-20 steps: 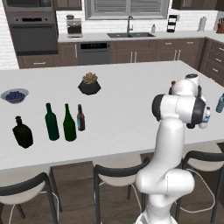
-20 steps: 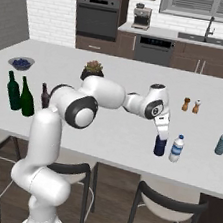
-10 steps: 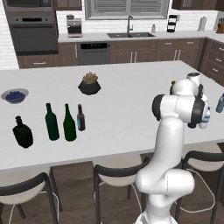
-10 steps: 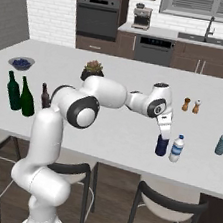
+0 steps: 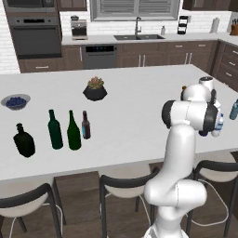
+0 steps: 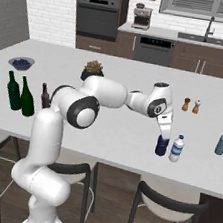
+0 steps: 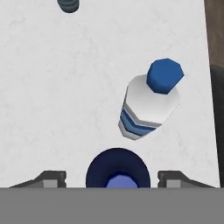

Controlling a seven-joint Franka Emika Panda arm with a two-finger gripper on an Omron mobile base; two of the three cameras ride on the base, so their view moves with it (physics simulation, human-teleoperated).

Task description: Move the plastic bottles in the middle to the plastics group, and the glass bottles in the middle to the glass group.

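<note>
The stubby dark blue plastic bottle [image 6: 162, 147] stands upright on the white island, close beside the clear water bottle with the blue label [image 6: 177, 148]. My gripper [image 6: 163, 137] hangs straight over the dark blue bottle. In the hand view its top [image 7: 117, 171] sits between my fingertips [image 7: 53, 177], which stand wide and clear of it, so the gripper [image 7: 117, 176] is open. The water bottle [image 7: 148, 103] is just beyond, and the teal bottle [image 6: 222, 143] is farther right. At the left stand the sloping green wine bottle [image 5: 73, 131], the brown bottle [image 5: 85, 125], the straight-sided green bottle [image 5: 54, 130] and the black flask [image 5: 23, 141].
A dark potted plant [image 5: 95, 88] and a bowl of blueberries [image 5: 16, 101] sit on the island's far side. Salt and pepper shakers [image 6: 191, 105] stand behind the plastics. Stools [image 6: 168, 203] line the near edge of the island [image 6: 105, 133].
</note>
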